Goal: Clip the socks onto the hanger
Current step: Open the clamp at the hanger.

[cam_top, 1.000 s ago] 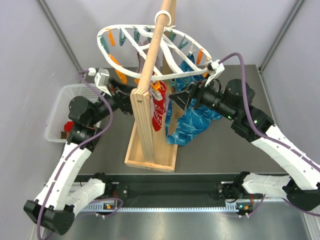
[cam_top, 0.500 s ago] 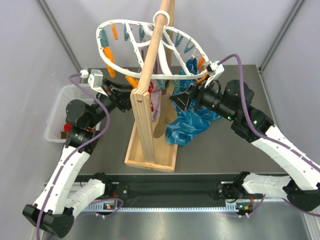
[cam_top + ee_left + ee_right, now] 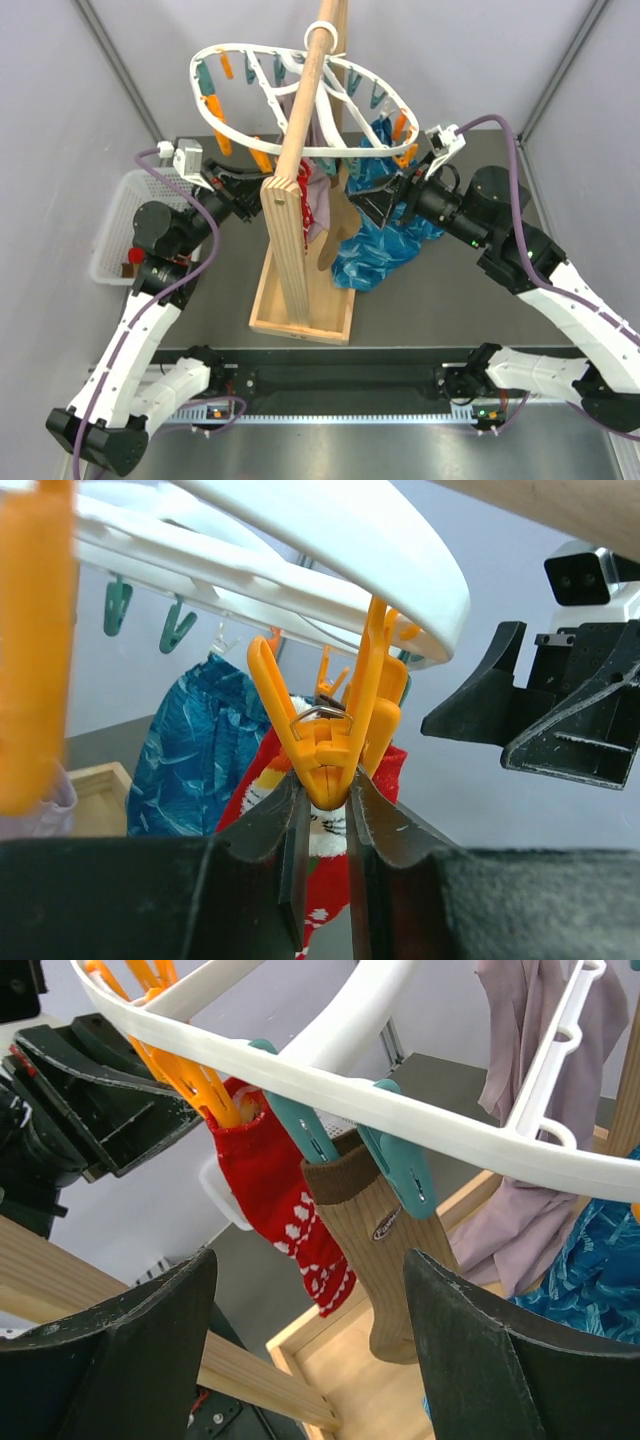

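Note:
The white oval hanger [image 3: 240, 46] hangs from the wooden pole, with orange and teal pegs under it. In the left wrist view my left gripper [image 3: 325, 800] is shut on the lower end of an orange peg [image 3: 330, 750]. That peg holds a red sock [image 3: 335, 880] with a white pattern. In the right wrist view the red sock [image 3: 285, 1200] hangs beside a tan-brown sock [image 3: 395, 1250], which is held by a teal peg [image 3: 400, 1165]. A mauve sock [image 3: 540, 1210] hangs further right. My right gripper [image 3: 308, 1260] is wide open and empty, just below the ring [image 3: 400, 1110].
The wooden pole stand [image 3: 300, 150] rises from its tray base [image 3: 300, 320] between my arms. A blue patterned cloth [image 3: 385, 250] hangs and pools right of the stand. A white mesh basket [image 3: 115, 215] sits at the table's left edge.
The hanger has swung, carrying the red sock behind the pole. My left gripper has closed at the ring. My right gripper has barely moved.

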Action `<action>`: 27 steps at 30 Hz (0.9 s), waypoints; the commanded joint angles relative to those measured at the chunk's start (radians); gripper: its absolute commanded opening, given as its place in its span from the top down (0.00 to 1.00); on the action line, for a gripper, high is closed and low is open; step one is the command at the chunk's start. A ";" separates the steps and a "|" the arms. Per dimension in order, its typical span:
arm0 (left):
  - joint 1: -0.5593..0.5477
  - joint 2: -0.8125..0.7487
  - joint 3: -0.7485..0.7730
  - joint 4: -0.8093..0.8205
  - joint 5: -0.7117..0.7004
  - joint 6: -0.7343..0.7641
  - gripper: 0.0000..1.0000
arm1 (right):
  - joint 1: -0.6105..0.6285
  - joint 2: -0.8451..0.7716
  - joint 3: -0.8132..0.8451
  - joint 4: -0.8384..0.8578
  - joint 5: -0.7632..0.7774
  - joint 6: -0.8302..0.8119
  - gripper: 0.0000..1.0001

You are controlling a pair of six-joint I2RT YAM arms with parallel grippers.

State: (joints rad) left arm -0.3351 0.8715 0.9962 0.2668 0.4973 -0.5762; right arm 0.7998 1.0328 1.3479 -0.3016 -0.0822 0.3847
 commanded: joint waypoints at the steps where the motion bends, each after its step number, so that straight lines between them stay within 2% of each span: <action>1: -0.004 -0.016 -0.030 0.080 0.044 -0.045 1.00 | -0.010 -0.023 0.000 0.018 -0.040 -0.007 0.26; 5: -0.019 -0.011 -0.056 0.094 0.063 -0.066 1.00 | -0.010 -0.028 -0.012 0.065 -0.111 0.023 0.26; 6: -0.065 0.006 -0.060 0.106 0.051 -0.067 1.00 | -0.010 -0.013 -0.010 0.091 -0.187 0.049 0.26; 8: -0.080 0.015 -0.059 0.106 0.050 -0.056 1.00 | -0.010 -0.010 -0.015 0.107 -0.203 0.068 0.27; 12: -0.195 0.052 -0.039 0.086 -0.005 -0.005 1.00 | -0.008 0.024 -0.015 0.166 -0.315 0.109 0.29; 18: -0.318 0.109 -0.008 0.040 -0.057 0.071 1.00 | -0.005 0.042 -0.009 0.197 -0.332 0.134 0.34; 27: -0.380 0.141 -0.004 0.028 -0.066 0.093 1.00 | -0.004 0.067 0.003 0.210 -0.330 0.122 0.37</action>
State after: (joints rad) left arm -0.6903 1.0019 0.9653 0.3096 0.4202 -0.5121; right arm 0.7975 1.0855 1.3350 -0.1425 -0.3954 0.5076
